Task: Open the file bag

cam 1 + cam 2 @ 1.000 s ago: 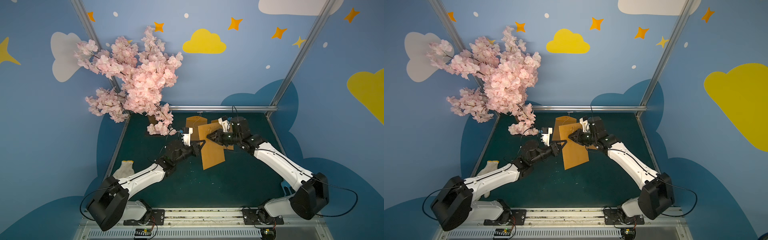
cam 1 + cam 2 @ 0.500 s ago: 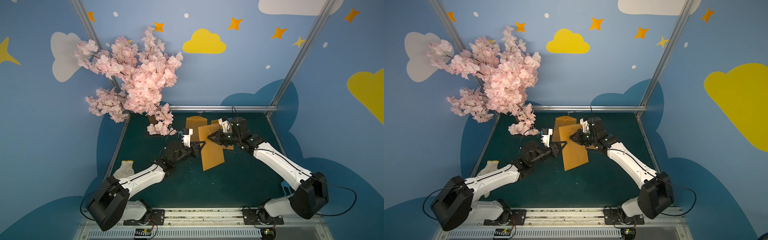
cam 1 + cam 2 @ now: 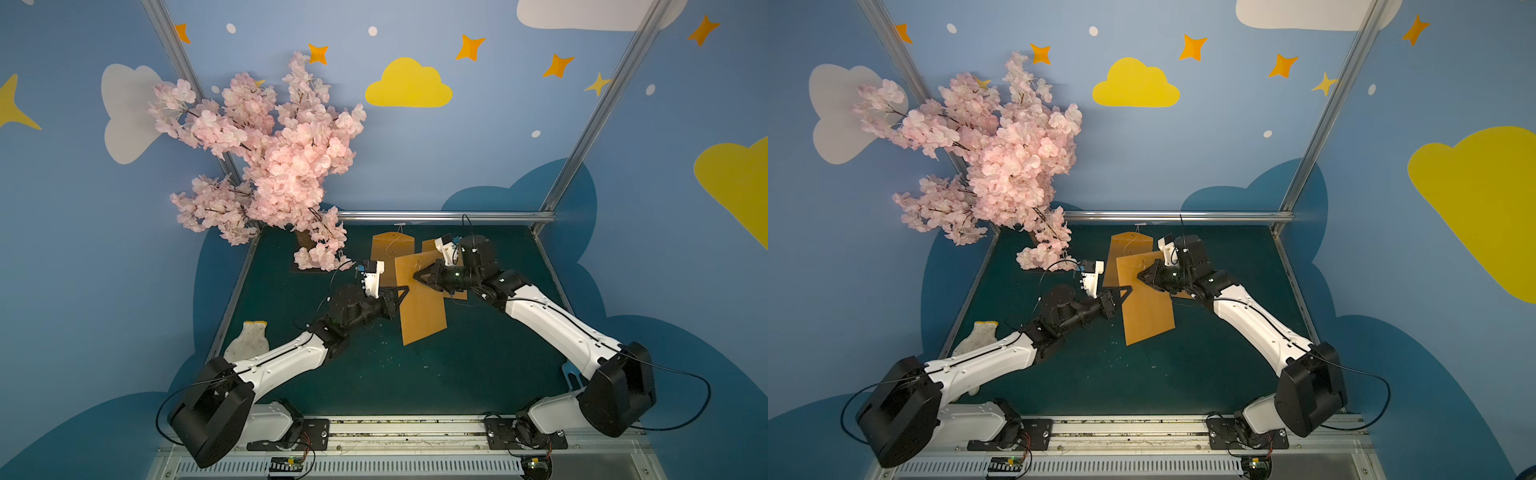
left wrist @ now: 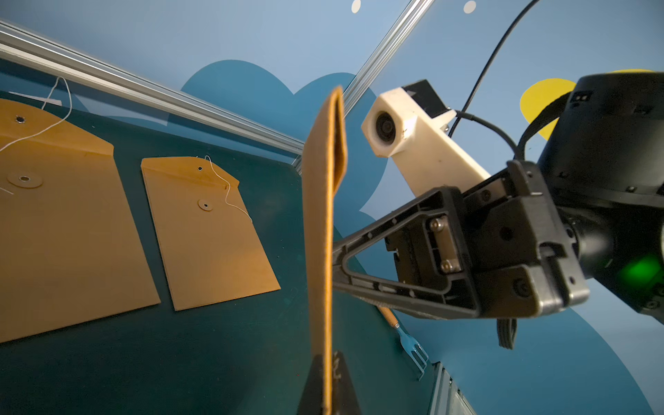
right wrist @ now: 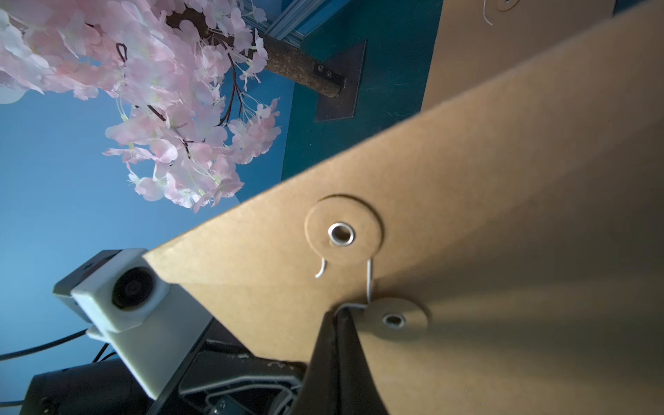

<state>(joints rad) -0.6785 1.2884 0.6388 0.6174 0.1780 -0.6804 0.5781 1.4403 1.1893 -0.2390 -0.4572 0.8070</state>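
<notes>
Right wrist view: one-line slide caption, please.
Right gripper pinches the white string beside the lower button disc of the file bag, blossom tree behind.

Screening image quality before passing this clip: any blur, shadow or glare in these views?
Left wrist: the held bag's near edge is soft; the flat bags behind are sharp. Right wrist: the right gripper, shut on the string, is a dark blur; shadow darkens the bag beside it. Top views: evenly lit, no glare.
</notes>
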